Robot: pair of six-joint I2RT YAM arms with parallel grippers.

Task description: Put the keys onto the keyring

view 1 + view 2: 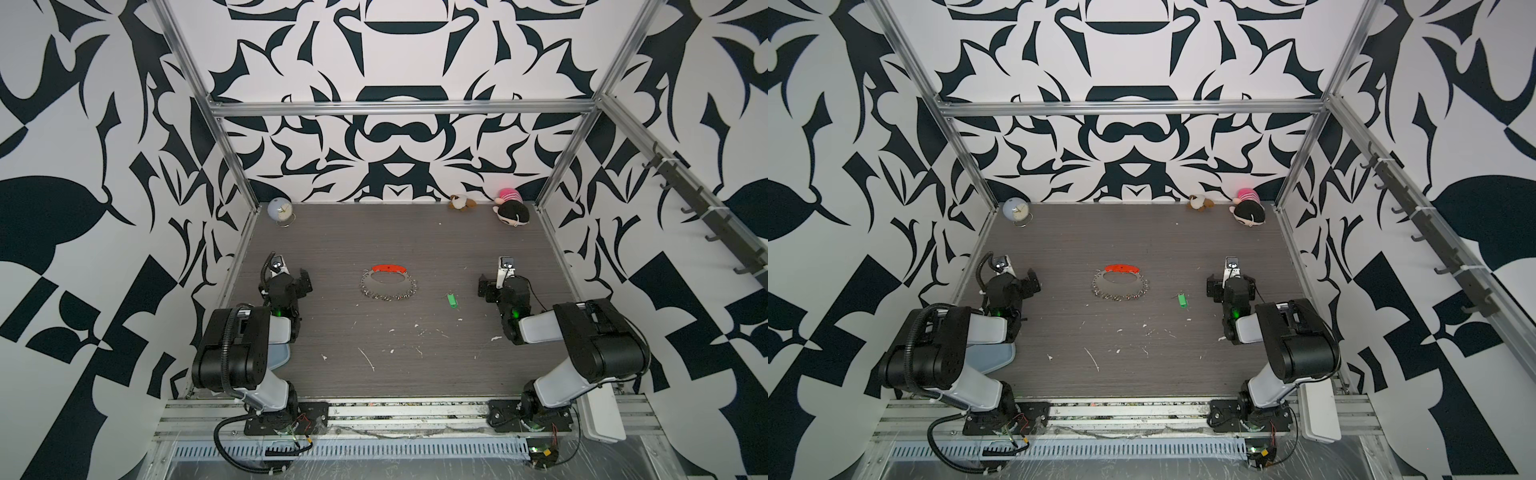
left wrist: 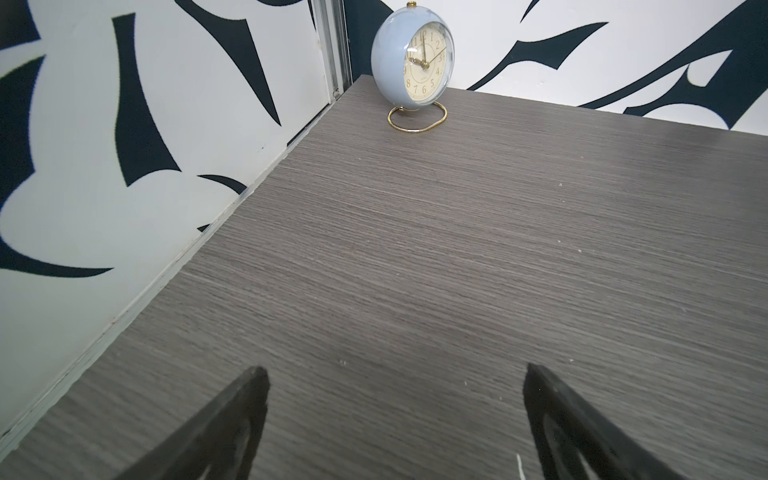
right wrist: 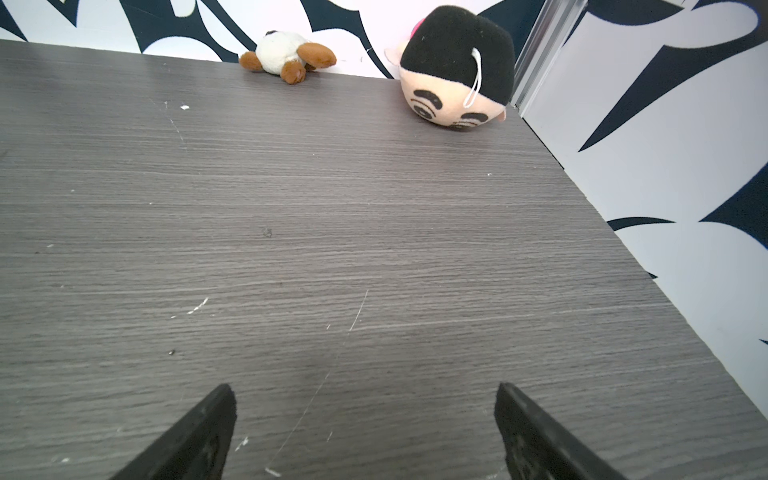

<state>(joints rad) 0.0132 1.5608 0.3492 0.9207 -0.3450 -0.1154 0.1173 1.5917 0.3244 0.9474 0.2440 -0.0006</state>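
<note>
The keyring (image 1: 388, 296) lies flat mid-table in both top views, a wide silver wire loop strung with many small rings (image 1: 1119, 296); its curved red-orange piece (image 1: 388, 269) is on the far side. The keys, a small green tag (image 1: 451, 301) with a tiny ring, lie to its right (image 1: 1182, 301). My left gripper (image 1: 286, 280) hovers left of the keyring, open and empty (image 2: 395, 374). My right gripper (image 1: 503, 282) stands right of the green tag, open over bare table (image 3: 363, 390). Neither wrist view shows the keyring or the keys.
A pale blue desk clock (image 1: 279, 211) stands in the back left corner (image 2: 413, 62). A small brown-and-white plush (image 3: 291, 56) and a black-haired doll plush (image 3: 457, 70) lie along the back wall at right. Patterned walls and aluminium frame posts (image 1: 232, 158) enclose the table.
</note>
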